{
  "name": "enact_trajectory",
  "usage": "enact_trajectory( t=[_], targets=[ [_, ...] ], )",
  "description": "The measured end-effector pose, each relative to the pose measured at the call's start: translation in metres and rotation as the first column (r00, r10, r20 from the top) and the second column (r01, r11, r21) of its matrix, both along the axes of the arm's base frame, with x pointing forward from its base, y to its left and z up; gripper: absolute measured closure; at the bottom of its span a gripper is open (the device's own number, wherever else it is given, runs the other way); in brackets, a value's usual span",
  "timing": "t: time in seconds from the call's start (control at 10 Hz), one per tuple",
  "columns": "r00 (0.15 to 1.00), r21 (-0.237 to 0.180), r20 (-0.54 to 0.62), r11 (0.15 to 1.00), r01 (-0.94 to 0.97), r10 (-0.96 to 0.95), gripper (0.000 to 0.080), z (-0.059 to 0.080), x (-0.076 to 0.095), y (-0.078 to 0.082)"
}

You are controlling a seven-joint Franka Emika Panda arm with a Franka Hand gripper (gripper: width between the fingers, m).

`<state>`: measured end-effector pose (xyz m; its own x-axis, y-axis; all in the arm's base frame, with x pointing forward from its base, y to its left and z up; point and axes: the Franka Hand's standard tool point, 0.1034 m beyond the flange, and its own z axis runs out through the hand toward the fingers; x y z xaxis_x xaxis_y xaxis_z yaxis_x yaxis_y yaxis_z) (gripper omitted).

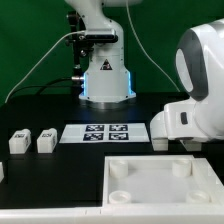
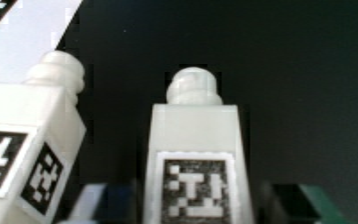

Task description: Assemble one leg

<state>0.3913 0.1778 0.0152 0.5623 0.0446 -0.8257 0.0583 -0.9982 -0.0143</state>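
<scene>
Tagged leg (image 2: 197,150) stands between spread fingers of the gripper (image 2: 202,203), seemingly unclamped. Closing off-centre could tip it against the neighbouring leg (image 2: 34,130).

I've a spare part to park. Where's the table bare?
Bare table: the patch between the legs and the tray at the exterior view's left, and the strip between the marker board and the robot base. Crowded at that view's right, under the arm.

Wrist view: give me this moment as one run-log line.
gripper: flanking the leg, closure unclear | second leg: alongside, not touching
</scene>
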Motion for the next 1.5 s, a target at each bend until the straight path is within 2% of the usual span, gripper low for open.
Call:
enact_trajectory(
  t=[0.1, 0.8, 0.9, 1.1, 1.2, 1.3, 1.4, 1.5],
  targets=[
    [1.000, 0.000, 0.000, 1.000, 0.000, 0.000, 0.0511, 0.000, 0.000, 0.000],
    [1.000, 0.001, 0.000, 1.000, 0.000, 0.000, 0.0509, 0.000, 0.000, 0.000],
    [1.000, 0.024, 0.017, 1.000, -0.014, 0.014, 0.0509, 0.006, 0.006, -0.002],
    [0.999, 0.053, 0.047, 0.998, -0.027, 0.025, 0.0509, 0.038, 0.020, -0.011],
    [0.992, 0.082, 0.120, 0.996, -0.036, 0.026, 0.0509, 0.050, 0.035, -0.015],
    [0.969, 0.103, 0.248, 0.994, -0.042, 0.015, 0.0509, 0.068, 0.050, -0.022],
    [0.953, 0.105, 0.303, 0.993, -0.047, 0.013, 0.0509, 0.081, 0.048, -0.031],
    [0.911, 0.118, 0.412, 0.992, -0.054, 0.001, 0.0509, 0.087, 0.059, -0.035]
  ],
)
